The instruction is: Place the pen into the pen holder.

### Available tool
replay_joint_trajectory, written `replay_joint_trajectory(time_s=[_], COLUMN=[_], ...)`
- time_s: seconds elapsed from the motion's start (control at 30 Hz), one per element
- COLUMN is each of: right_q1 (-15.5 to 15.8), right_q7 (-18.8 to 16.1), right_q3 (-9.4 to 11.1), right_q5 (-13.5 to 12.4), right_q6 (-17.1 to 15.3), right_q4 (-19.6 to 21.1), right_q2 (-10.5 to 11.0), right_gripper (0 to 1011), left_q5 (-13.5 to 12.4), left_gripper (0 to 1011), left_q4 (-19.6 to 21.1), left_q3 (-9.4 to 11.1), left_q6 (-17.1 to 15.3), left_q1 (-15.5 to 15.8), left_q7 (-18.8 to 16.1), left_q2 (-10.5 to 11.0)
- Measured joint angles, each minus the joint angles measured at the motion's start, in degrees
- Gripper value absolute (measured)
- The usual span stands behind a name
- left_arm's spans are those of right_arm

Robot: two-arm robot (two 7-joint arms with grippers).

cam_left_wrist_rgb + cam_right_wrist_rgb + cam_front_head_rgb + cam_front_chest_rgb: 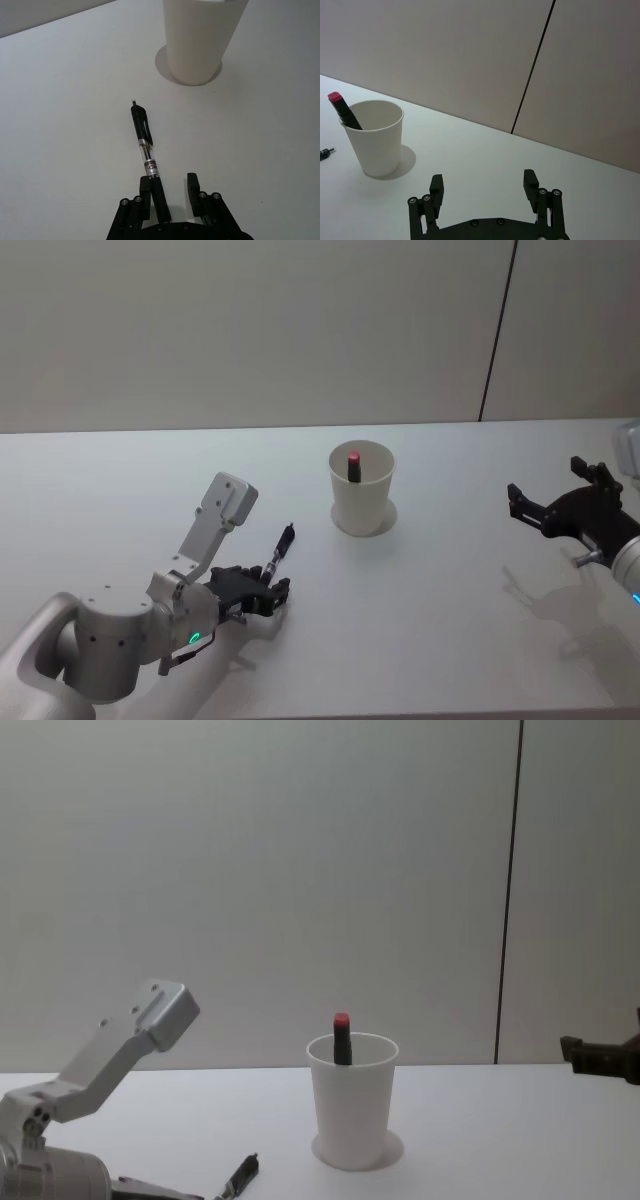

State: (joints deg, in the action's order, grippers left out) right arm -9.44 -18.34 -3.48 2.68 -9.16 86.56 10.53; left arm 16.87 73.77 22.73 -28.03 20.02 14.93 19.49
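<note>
Left gripper (170, 183) sits low on the desk (450, 630), fingers spread around the tail of the black pen (142, 140), which lies flat short of the paper cup pen holder (360, 508). The pen hugs one finger, so an off-centre squeeze could skew it. Right gripper (484, 181) idles far right, fingers spread.

One pen holder (362, 505), one pen (281, 548), and one red-capped marker (353, 464).

1. At the top edge of your left wrist view, the pen holder (200, 40) is cut off.
2. The pen (143, 140) hides its near end behind a finger of the left gripper (170, 181).
3. The holder's wall hides the lower part of the red-capped marker (353, 465).
</note>
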Motion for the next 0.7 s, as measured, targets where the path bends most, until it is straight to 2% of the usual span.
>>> replay_joint_trajectory(time_s=[0.13, 0.23, 0.27, 0.3, 0.43, 0.7], right_q1=[0.0, 0.0, 0.0, 0.0, 0.0, 0.0], right_q7=[0.0, 0.0, 0.0, 0.0, 0.0, 0.0], right_q3=[0.0, 0.0, 0.0, 0.0, 0.0, 0.0], right_q5=[0.0, 0.0, 0.0, 0.0, 0.0, 0.0], right_q6=[0.0, 0.0, 0.0, 0.0, 0.0, 0.0], right_q4=[0.0, 0.0, 0.0, 0.0, 0.0, 0.0], right_q2=[0.0, 0.0, 0.0, 0.0, 0.0, 0.0], right_gripper=[1001, 1001, 1001, 1001, 1001, 1001], left_q5=[0.2, 0.3, 0.3, 0.4, 0.7, 1.0], left_gripper=[378, 296, 296, 217, 122, 100], left_q4=[-0.3, -0.5, -0.5, -0.7, -1.1, -1.6], left_q3=[0.0, 0.1, 0.1, 0.1, 0.1, 0.2], left_q6=[0.0, -0.1, -0.1, -0.1, 0.0, 0.2], left_q1=[0.0, 0.0, 0.0, 0.0, 0.1, 0.2], left_q7=[-0.2, -0.3, -0.3, -0.3, -0.5, -0.8], left_q2=[-0.2, -0.3, -0.3, -0.4, -0.6, -0.9])
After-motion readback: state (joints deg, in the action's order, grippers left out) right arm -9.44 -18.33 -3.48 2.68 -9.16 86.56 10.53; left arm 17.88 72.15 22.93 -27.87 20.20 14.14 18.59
